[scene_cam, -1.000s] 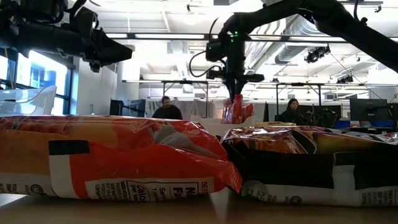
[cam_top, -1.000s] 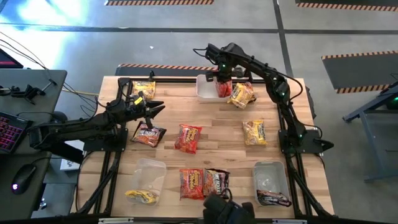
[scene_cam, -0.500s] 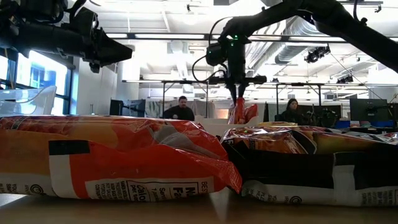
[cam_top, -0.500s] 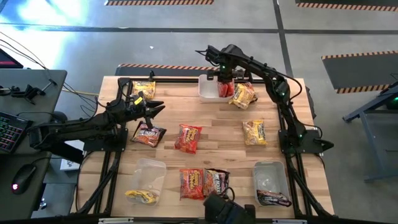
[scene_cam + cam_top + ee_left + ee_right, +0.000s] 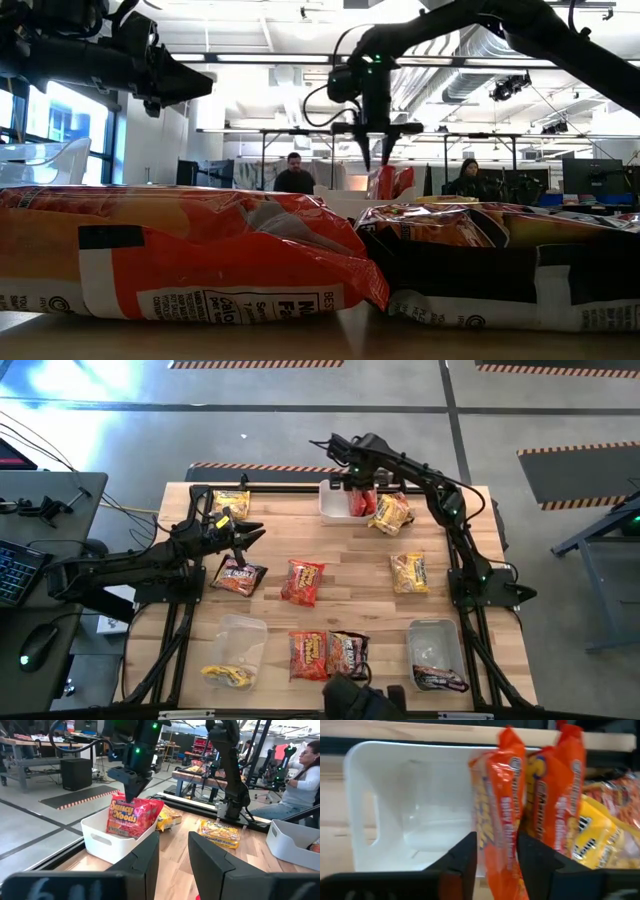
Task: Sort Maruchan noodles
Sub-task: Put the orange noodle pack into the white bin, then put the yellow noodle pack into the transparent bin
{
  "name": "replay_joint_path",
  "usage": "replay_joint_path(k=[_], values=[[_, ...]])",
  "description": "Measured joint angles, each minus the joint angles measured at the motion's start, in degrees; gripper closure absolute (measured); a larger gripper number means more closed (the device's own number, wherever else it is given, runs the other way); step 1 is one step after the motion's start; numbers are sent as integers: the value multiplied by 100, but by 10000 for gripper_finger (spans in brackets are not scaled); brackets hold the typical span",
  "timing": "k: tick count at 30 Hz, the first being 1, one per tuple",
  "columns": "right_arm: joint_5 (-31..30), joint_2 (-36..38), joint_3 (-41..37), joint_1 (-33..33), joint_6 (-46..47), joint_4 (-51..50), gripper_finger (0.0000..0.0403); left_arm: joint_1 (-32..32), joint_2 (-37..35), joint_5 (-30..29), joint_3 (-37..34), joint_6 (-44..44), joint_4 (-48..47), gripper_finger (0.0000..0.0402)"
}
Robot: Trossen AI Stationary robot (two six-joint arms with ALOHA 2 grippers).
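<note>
Red-orange wrappers are standing on edge in the white tub (image 5: 331, 503) at the counter's far edge, directly under the right end effector (image 5: 357, 482), which is hanging just above them with its fingers (image 5: 465, 851) parted narrowly and gripping nothing. Two red-orange packets (image 5: 131, 816) are leaning side by side against the tub's wall nearest the right arm, and a yellow packet (image 5: 391, 513) is lying on the wooden counter (image 5: 350, 558) just beside that tub. The left end effector (image 5: 247, 537) is hovering over the counter's left half, fingers (image 5: 144, 856) set to a narrow gap, empty, above a dark brown packet (image 5: 239, 575). Another yellow packet (image 5: 230, 501) is lying near the far left corner. A red-orange packet (image 5: 303, 581) is lying at mid-counter, and a further yellow packet (image 5: 409, 572) is lying near the right arm's base. At the near edge, a red-orange packet (image 5: 308, 654) and a dark brown packet (image 5: 347, 652) are lying touching each other, between a clear tub (image 5: 237, 642) holding a yellow packet (image 5: 227, 676) and a second clear tub (image 5: 432, 639) holding a dark packet (image 5: 438, 679). In the low view, two people are sitting in the room behind the counter.
</note>
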State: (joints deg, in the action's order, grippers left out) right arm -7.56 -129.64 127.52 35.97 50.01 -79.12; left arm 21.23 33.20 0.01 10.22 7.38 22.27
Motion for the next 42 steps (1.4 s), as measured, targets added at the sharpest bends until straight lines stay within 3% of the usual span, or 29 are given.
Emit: replay_joint_path(k=[7, 10, 15, 18, 22, 28, 32, 37, 42], values=[[165, -13, 738, 20, -1163, -342, 263, -1, -1, 180, 0, 7, -45, 308], [371, 440, 466, 64, -1896, -276, 274, -2, -1, 247, 0, 1, -105, 308], [-442, 1243, 149, -154, -3065, -843, 333, -2, 0, 245, 0, -46, -184, 308], [-808, 1731, -309, -365, -3421, -590, 386, -2, -1, 243, 0, -48, -192, 308], [-661, 2613, -1661, -535, -3883, 736, 387, -2, -1, 243, 0, -48, -192, 308], [101, 4121, -4812, -788, -4160, 3535, 399, -2, -1, 240, 0, -56, -196, 308], [196, 5015, -6681, -1136, -3949, 4958, 401, -2, -1, 236, 0, -174, -193, 308], [-120, 5808, -8058, -1653, -3373, 5298, 395, -2, 1, 229, 0, -206, -191, 308], [-537, 6156, -8646, -2033, -3052, 5268, 372, -2, 43, 229, 0, -210, -187, 308]])
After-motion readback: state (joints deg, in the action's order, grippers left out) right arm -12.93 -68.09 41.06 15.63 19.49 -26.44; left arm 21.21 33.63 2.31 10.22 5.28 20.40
